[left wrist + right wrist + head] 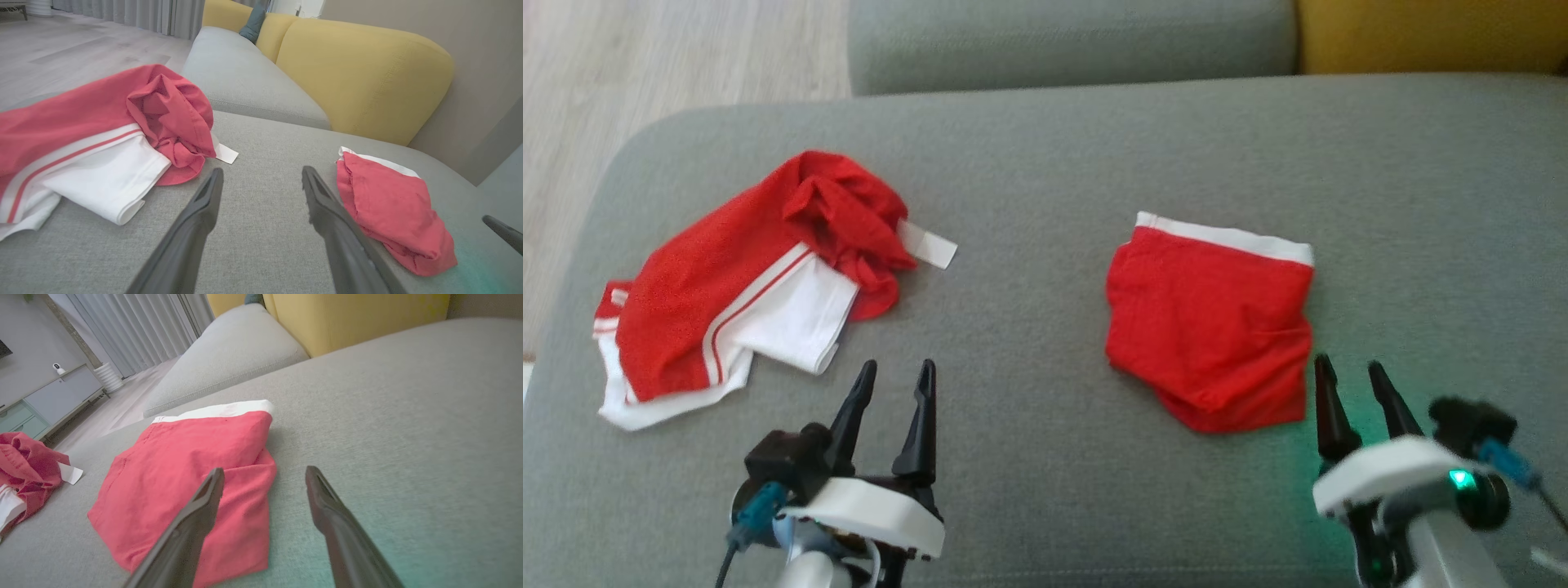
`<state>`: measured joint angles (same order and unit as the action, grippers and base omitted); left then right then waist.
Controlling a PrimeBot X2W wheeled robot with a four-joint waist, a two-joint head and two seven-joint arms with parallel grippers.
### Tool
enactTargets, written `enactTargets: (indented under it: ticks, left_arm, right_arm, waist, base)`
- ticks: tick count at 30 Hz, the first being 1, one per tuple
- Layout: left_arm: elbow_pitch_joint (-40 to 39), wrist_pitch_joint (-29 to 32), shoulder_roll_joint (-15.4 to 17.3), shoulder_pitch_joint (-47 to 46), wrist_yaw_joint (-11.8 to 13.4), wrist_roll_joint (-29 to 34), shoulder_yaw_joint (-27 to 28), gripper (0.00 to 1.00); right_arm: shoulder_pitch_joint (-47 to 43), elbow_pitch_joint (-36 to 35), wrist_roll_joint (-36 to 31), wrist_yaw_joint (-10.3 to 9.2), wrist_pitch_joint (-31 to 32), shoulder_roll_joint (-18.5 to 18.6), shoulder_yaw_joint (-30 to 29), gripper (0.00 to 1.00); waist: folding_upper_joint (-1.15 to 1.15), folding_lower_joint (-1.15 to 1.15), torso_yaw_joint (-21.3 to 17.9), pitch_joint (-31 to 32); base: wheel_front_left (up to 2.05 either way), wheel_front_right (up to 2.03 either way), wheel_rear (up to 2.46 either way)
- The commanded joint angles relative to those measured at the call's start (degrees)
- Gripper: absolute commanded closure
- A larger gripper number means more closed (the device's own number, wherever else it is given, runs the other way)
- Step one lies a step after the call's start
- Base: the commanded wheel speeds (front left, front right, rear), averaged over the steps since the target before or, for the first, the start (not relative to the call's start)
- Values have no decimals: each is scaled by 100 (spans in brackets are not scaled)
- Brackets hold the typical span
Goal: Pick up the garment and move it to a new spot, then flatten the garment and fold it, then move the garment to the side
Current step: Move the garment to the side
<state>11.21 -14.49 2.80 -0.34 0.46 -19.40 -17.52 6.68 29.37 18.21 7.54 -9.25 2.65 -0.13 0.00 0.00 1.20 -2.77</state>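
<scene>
Grey upholstery fills most of the scene: a broad sofa cushion point(1045, 147) with a rounded far left corner carries everything. Behind its far edge sits a second grey seat point(1070, 41), backed by a yellow backrest point(359, 77). Pale wood floor point(645, 57) runs past the cushion's left edge. The right wrist view also takes in long grey curtains point(135, 330) and a low cabinet point(53, 396) across the room.

A crumpled red-and-white heap of clothing point(743, 286) lies by the cushion's left edge, its red part bunched up toward the far side and a white folded layer toward the near side. A small white label point(929, 245) sticks out of the heap toward the cushion's middle.

The folded red garment point(1209, 327) lies flat, right of the cushion's middle and well apart from the heap. Its white waistband point(1225, 238) faces the far edge.

The left gripper point(898, 367) hovers near the cushion's near edge, between the heap and the folded garment, its fingers spread and holding nothing. The right gripper point(1349, 363) hangs just beside the folded garment's near right corner, its fingers also spread and empty. Whether its inner finger touches the cloth cannot be told.
</scene>
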Motion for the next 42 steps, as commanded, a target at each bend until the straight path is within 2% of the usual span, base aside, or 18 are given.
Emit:
enactTargets:
  ticks: [1,10,17,18,19,20,25,31,36,41,42]
  left_arm:
    - [-146,-51,8,-283,-14,13,158,0]
    - [-40,-51,8,-559,-102,27,78,0]
    - [-75,-51,8,-684,-115,39,57,0]
    - [-78,-51,8,-696,-115,42,69,0]
    - [-81,-51,8,-708,-114,45,86,0]
    - [-82,-51,8,-723,-111,48,102,0]
    - [-108,-51,8,-796,-125,73,145,0]
    - [-210,-51,8,-940,-182,247,93,0]
    - [-310,-51,8,-1331,-327,509,-136,0]
    - [-428,-51,8,-1746,-396,527,-313,0]
    - [-428,-51,8,-1746,-396,527,-313,0]
  right_arm:
    - [411,-49,156,-5,65,22,175,0]
    - [1309,1128,610,-5,-16,22,166,0]
    - [1902,2135,268,-5,-171,22,41,0]
    - [1974,2236,246,-5,-184,22,83,21]
    - [2043,2322,212,-5,-202,22,138,85]
    - [2103,2395,129,-5,-230,22,206,100]
    - [2373,2469,-649,-5,-405,22,359,100]
    - [2664,2072,-1803,-5,-359,214,645,100]
    - [2981,1690,-2072,-5,-48,919,1239,100]
    - [3244,1441,-1778,-5,271,1794,1638,100]
    - [3244,1441,-1778,-5,271,1794,1638,100]
  waist:
    - [0,0,117,-146]
    - [0,0,424,-480]
    - [0,0,519,-687]
    - [0,0,513,-711]
    - [0,0,500,-735]
    - [0,0,481,-752]
    - [0,0,270,-796]
    - [0,0,-144,-861]
    - [0,0,-447,-1071]
    - [0,0,-676,-1296]
    - [0,0,-676,-1296]
  base:
    - [0,0,0]
    - [0,0,0]
    - [0,0,0]
    - [0,0,0]
    - [0,0,0]
    - [0,0,0]
    - [0,0,0]
    - [0,0,0]
    - [0,0,0]
    - [0,0,0]
    - [0,0,0]
